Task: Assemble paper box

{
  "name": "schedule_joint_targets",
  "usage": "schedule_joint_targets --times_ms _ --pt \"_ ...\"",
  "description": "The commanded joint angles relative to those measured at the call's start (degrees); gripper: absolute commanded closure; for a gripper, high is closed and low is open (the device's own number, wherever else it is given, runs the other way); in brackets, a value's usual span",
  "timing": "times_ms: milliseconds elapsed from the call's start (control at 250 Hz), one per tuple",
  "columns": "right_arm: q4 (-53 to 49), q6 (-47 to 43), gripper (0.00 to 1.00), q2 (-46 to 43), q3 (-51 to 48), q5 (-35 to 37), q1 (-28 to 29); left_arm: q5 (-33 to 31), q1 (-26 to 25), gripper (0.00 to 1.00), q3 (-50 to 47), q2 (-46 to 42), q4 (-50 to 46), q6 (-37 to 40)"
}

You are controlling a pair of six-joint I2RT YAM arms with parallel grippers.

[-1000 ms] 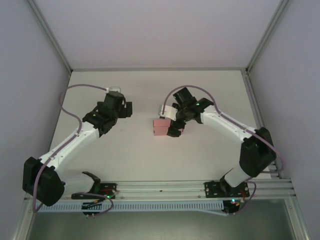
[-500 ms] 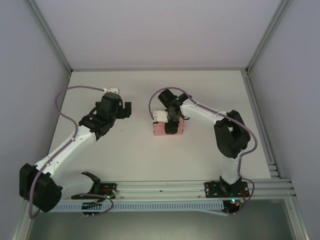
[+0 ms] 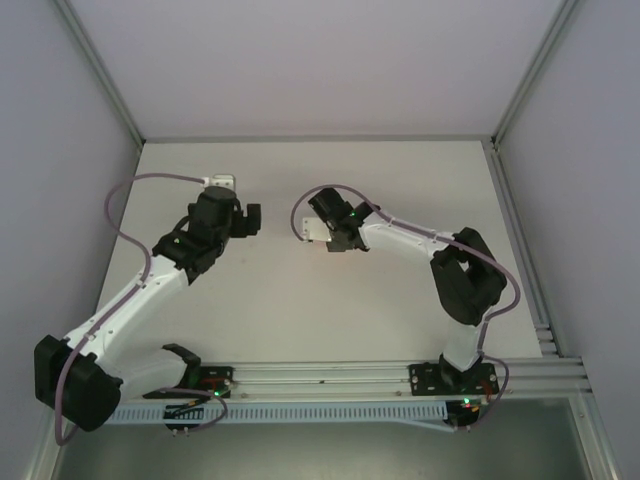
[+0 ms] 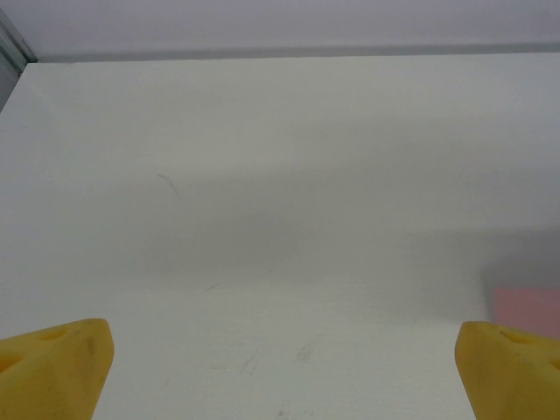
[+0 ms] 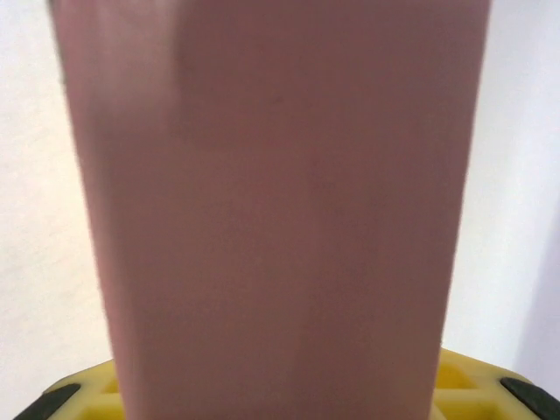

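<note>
Near bench centre: box between right end effector jaws; hold unclear.
Left end effector: wide open, empty.
Risk: off-centre squeeze could crush box.

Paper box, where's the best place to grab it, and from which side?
Probably across its two long parallel edges, coming straight down from above: in the right wrist view the paper box lies as a straight-sided rectangle, narrower than it is long.
</note>
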Motion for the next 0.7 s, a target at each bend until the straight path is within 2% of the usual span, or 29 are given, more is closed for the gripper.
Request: schedule_joint_targets --times_ms 0,156,323,455,631,699 --pt "15.5 -5.3 0.65 -1.4 -4.1 9.1 1.4 -0.2 0.5 0.00 -0.8 -0.9 0.7 0.2" --pt "35.2 -10.7 0.63 0.9 -12.4 12.7 4.0 -0.2 0.6 0.00 -1.4 -0.9 1.2 -0.2" --pt "44.4 -11.3 0.59 5.5 -15.8 17.0 5.8 0.1 0.6 0.00 -1.2 -0.3 1.0 -0.4" --pt "36.7 -7.4 0.49 7.1 -14.5 16.9 6.2 0.2 0.6 0.00 -1.2 -0.1 0.8 -0.9" --pt "25.6 -2.3 0.26 5.0 -13.3 11.6 7.1 0.4 0.6 0.00 -1.5 0.2 0.8 -1.2" --pt "22.4 -0.3 0.20 3.7 -12.3 10.2 7.8 0.5 0.6 0.00 -1.7 0.3 0.7 -1.4"
